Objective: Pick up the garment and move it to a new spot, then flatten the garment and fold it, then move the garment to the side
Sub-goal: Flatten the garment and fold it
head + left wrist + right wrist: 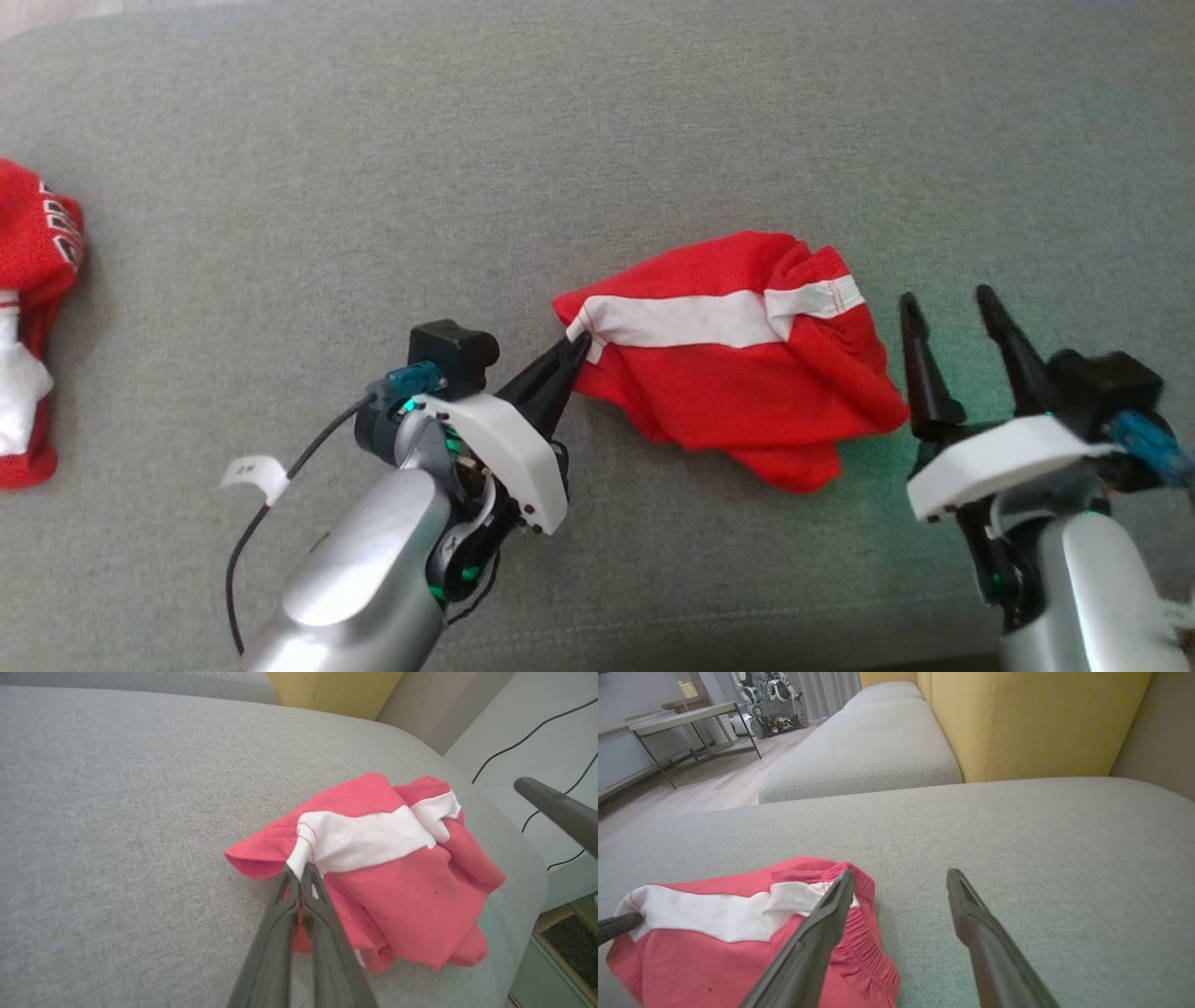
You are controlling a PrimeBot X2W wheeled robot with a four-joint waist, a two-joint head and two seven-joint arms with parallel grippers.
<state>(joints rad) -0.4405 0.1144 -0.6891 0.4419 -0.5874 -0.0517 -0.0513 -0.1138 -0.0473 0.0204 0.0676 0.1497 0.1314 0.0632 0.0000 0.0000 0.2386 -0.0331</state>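
The garment (738, 373) is a red pair of shorts with a white stripe, lying crumpled on the grey cushion (597, 140). My left gripper (581, 343) is shut on the garment's left corner, pinching the end of the white stripe (355, 840); in the left wrist view the left gripper (299, 870) has both fingers pressed together on the cloth. My right gripper (948, 303) stands open just right of the garment, with nothing between its fingers. In the right wrist view the right gripper (901, 877) has the garment (738, 933) beside its left finger.
Another red and white garment (33, 327) lies at the cushion's far left edge. A yellow backrest (1031, 723) rises behind the cushion, with a second grey cushion (868, 746) beyond. The cushion's right edge (523, 868) drops to the floor, where black cables (528, 732) run.
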